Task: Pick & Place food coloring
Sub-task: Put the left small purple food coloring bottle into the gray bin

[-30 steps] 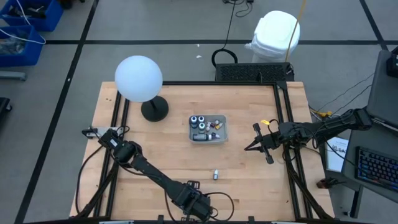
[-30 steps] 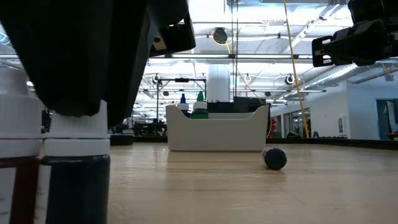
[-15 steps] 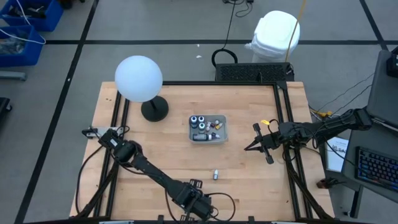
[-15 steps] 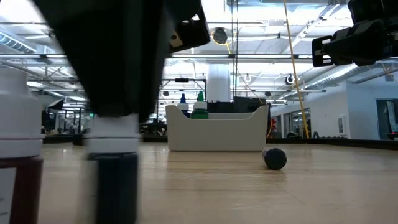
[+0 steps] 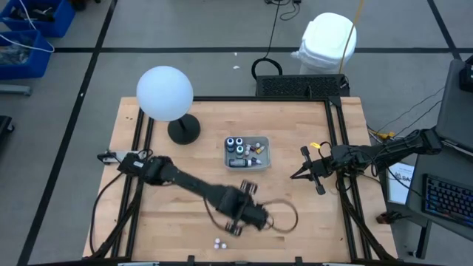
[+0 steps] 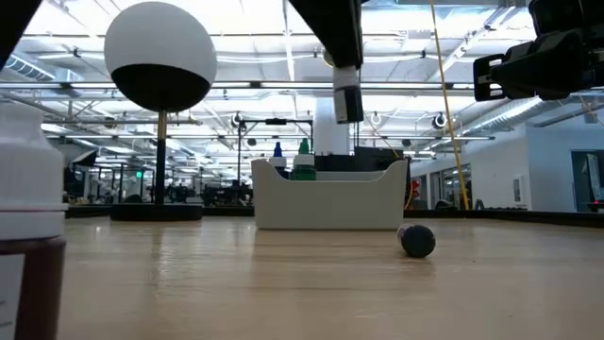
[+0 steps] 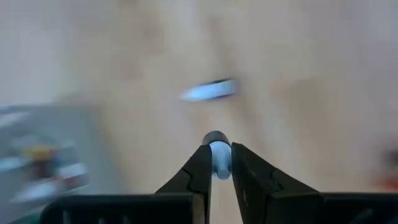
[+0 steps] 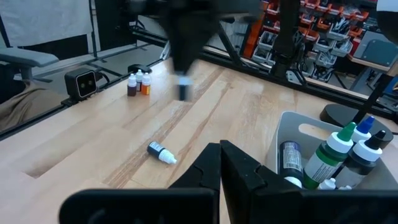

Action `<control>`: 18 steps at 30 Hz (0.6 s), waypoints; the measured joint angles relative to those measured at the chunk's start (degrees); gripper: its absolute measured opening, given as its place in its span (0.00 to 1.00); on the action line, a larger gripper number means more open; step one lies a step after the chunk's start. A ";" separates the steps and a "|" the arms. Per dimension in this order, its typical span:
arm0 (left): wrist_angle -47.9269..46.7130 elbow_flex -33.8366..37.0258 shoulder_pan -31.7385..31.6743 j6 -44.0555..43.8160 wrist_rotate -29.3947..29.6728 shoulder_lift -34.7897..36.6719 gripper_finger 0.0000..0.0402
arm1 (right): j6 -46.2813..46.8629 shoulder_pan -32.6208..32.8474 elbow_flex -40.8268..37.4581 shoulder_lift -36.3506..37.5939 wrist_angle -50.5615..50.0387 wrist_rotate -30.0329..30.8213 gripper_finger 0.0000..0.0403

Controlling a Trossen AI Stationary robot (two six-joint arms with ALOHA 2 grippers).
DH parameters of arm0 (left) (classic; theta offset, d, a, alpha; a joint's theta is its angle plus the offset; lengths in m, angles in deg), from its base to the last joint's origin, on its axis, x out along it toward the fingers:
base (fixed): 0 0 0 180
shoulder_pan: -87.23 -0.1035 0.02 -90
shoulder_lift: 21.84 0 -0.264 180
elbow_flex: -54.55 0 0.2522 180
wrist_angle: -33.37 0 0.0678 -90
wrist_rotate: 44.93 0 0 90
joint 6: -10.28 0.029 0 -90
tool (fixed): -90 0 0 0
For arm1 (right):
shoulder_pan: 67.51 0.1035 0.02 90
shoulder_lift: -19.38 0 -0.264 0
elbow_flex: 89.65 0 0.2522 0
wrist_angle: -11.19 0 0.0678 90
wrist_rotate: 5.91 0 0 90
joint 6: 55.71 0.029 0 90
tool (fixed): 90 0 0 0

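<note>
My left gripper [image 5: 247,193] hangs over the middle of the table, shut on a small food coloring bottle [image 6: 347,102] with a white cap and a dark body. Another small bottle [image 5: 256,207] lies on its side on the wood just below and beyond it. Three more bottles [image 5: 219,241] stand upright at the near edge. The grey tray [image 5: 247,153] farther back holds several bottles and dark jars. My right gripper [image 8: 221,152] waits shut at the table's right side, touching nothing. My left gripper pinches the bottle's white cap [image 7: 217,158] between its two fingers [image 7: 200,168], coming from above and pointing steeply down. The bottle hangs upright below the fingertips, dark body [image 6: 347,106] lowest, lifted well clear of the table.
A white globe lamp [image 5: 165,92] on a dark round foot [image 5: 183,131] stands at the far left. Dark rails [image 5: 140,133] run along the table's left and right sides. One upright bottle [image 6: 28,236] stands very close to the low camera.
My left gripper has lifted one bottle out of the group at the near edge. It has risen and swung toward the far right, toward the tray, rolling its wrist on the way. The bottle now hangs clear of the table; the other three bottles stay where they were.
</note>
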 joint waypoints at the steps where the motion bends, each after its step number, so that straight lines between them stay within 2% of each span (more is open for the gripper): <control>1: 0.15 1.05 -1.28 1.93 1.83 1.48 0.12 | -0.33 0.00 0.00 0.01 -0.03 0.00 0.00; 7: 1.23 0.95 -12.71 8.38 4.34 3.93 0.11 | -0.55 0.00 0.00 0.00 -0.02 0.00 0.00; 13: 6.07 2.38 -23.18 12.75 -0.51 3.84 0.13 | -0.79 0.00 0.00 0.00 -0.36 0.00 0.00; 18: 10.71 6.77 -27.73 14.64 -6.13 3.70 0.11 | -1.94 0.00 0.00 0.01 -0.75 0.00 0.00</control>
